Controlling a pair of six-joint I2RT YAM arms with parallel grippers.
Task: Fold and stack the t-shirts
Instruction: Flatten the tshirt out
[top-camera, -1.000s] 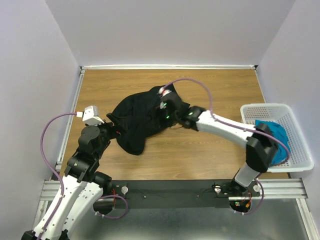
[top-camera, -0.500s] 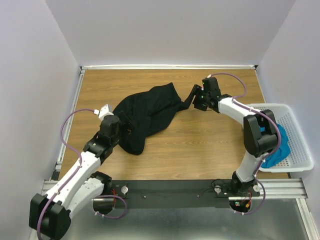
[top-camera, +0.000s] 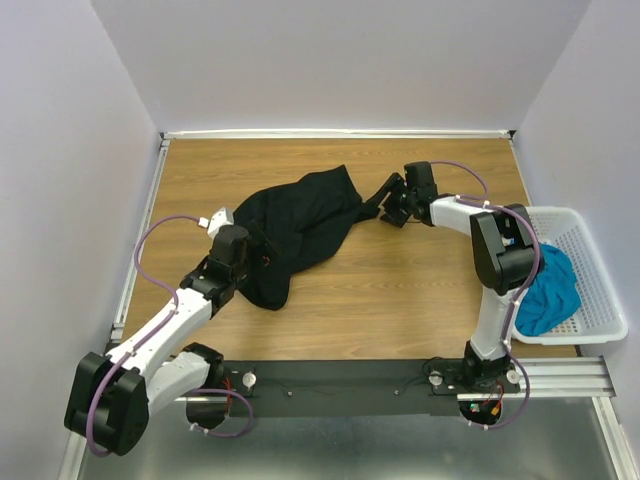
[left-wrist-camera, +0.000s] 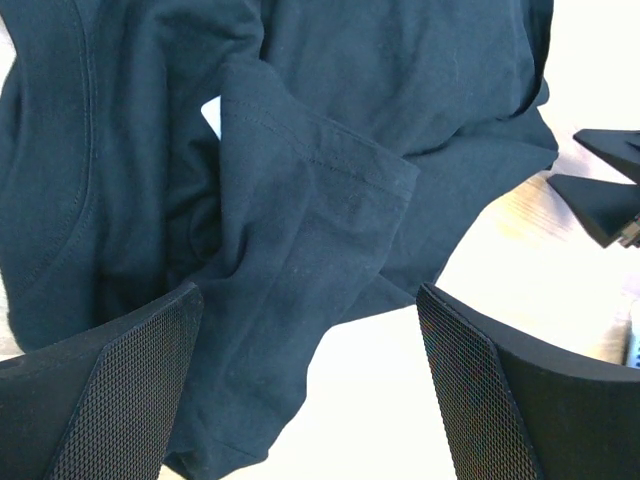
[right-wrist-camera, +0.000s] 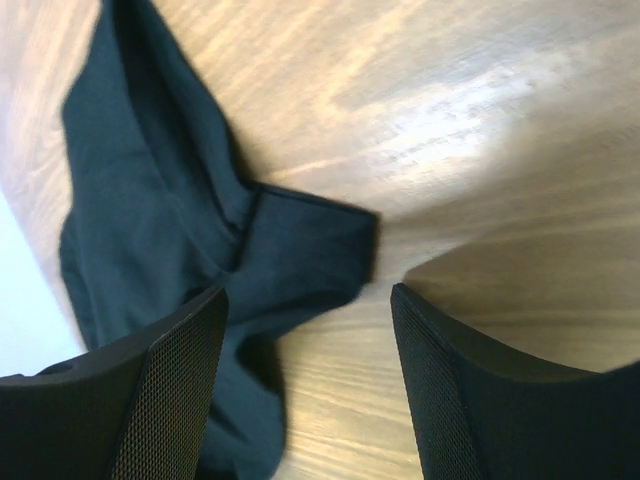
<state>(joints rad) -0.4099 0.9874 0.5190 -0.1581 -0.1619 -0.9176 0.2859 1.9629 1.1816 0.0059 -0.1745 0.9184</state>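
The black t-shirt (top-camera: 300, 222) lies crumpled on the wooden table, left of centre, drawn out toward the upper right. My left gripper (top-camera: 255, 252) is open at its near-left edge. In the left wrist view the gripper (left-wrist-camera: 310, 400) hovers over the cloth (left-wrist-camera: 330, 200) with both cloth and bare table between the jaws. My right gripper (top-camera: 388, 202) is open and empty at the shirt's right end. In the right wrist view the gripper (right-wrist-camera: 310, 390) is just short of a sleeve (right-wrist-camera: 300, 250). The teal-blue t-shirt (top-camera: 548, 290) lies bunched in the basket.
A white lattice basket (top-camera: 590, 235) stands at the table's right edge beside the right arm. A raised rail (top-camera: 150, 230) runs along the left edge and a wall closes the far side. My right gripper's fingers (left-wrist-camera: 610, 190) show at the right of the left wrist view.
My right gripper left the middle of the black shirt and moved right; the shirt now stretches toward it. My left gripper advanced to the shirt's near-left edge.
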